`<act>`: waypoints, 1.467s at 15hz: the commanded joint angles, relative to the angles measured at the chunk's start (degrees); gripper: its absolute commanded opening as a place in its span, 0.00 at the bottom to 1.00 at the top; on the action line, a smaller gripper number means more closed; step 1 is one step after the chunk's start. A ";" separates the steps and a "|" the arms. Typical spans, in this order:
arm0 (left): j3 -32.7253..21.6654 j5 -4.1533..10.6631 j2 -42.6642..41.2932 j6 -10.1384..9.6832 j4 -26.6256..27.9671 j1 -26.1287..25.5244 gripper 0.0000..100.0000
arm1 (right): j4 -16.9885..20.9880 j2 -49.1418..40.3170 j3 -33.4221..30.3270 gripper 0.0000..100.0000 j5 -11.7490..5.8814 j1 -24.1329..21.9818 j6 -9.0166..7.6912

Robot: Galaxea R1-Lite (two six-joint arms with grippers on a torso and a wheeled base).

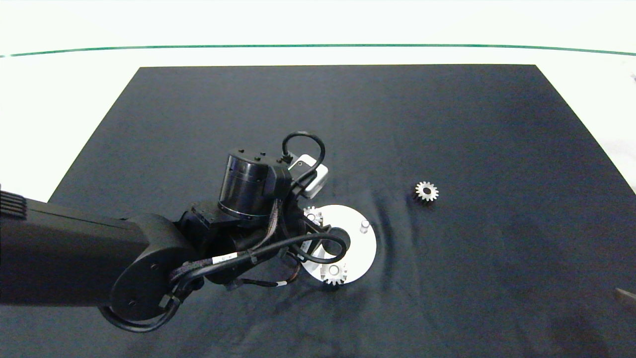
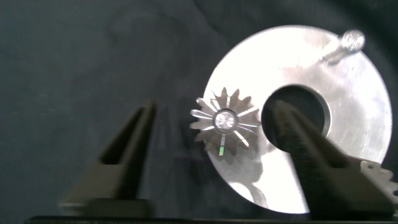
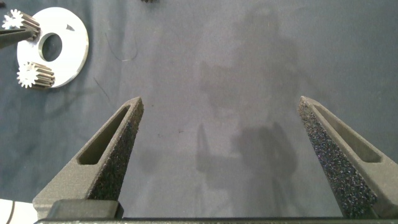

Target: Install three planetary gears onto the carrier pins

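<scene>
Left gripper [image 2: 214, 134] hangs with jaws wide around a small silver toothed gear [image 2: 224, 121] seated on its pin, looks like it's letting go; right gripper [image 3: 217, 155] idles wide open too.

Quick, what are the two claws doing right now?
Left gripper: open, around a gear on the white disc.
Right gripper: open, empty.

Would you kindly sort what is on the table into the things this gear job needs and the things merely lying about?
Belonging to the job:
- white disc with its bare pin
- two seated gears
- loose gear on the cloth
- left tool, open astride a seated gear
- right tool, open, off to the side

Just lying about:
- black cloth
</scene>
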 commanded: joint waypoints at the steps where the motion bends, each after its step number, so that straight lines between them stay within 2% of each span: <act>1: 0.02 0.11 -4.65 -0.21 0.36 0.29 1.00 | 0.04 0.25 -0.35 1.00 -0.05 -0.18 -0.06; 3: 0.46 0.11 -7.81 -0.30 1.06 1.52 1.00 | -0.14 0.60 -0.35 1.00 -0.13 -0.18 -0.23; 5: 0.63 0.11 -12.65 -1.97 1.24 3.90 1.00 | -0.40 3.50 -1.31 1.00 -0.57 -0.27 -0.50; 6: 0.54 0.11 -16.16 -2.76 2.99 5.21 1.00 | -1.28 5.96 -2.55 1.00 -0.57 -0.35 -0.58; 8: 0.46 0.02 -22.40 -5.22 7.92 7.15 1.00 | -6.99 11.50 -4.39 1.00 -0.66 -0.35 -1.46; 9: 0.46 -0.33 -24.78 -6.37 9.76 8.03 1.00 | -10.42 14.49 -4.92 1.00 -0.66 -0.18 -2.08; 10: 0.54 -1.30 -27.24 -6.72 11.43 9.52 1.00 | -12.44 17.12 -5.80 1.00 -0.57 0.00 -3.40; 11: 0.63 -2.26 -29.26 -6.81 12.93 10.84 1.00 | -12.35 19.32 -7.38 1.00 -0.57 0.09 -5.59; 12: 0.72 -2.61 -30.58 -6.89 13.89 11.63 1.00 | -12.27 21.69 -8.52 1.00 -0.66 0.17 -7.35; 13: 0.72 -2.53 -31.81 -8.30 14.33 12.33 1.00 | -12.18 24.42 -9.66 1.00 -0.66 0.26 -8.41; 15: 0.63 -2.44 -34.01 -10.58 14.33 12.68 1.00 | -12.00 29.34 -11.42 1.00 -0.75 1.58 -8.93; 18: 0.63 -2.35 -36.82 -10.67 15.47 12.77 1.00 | -9.81 35.14 -15.55 1.00 -0.75 1.84 -8.93; 22: 0.63 -2.35 -38.58 -10.58 16.27 12.86 1.00 | -7.78 40.59 -21.88 1.00 -0.75 5.18 -9.11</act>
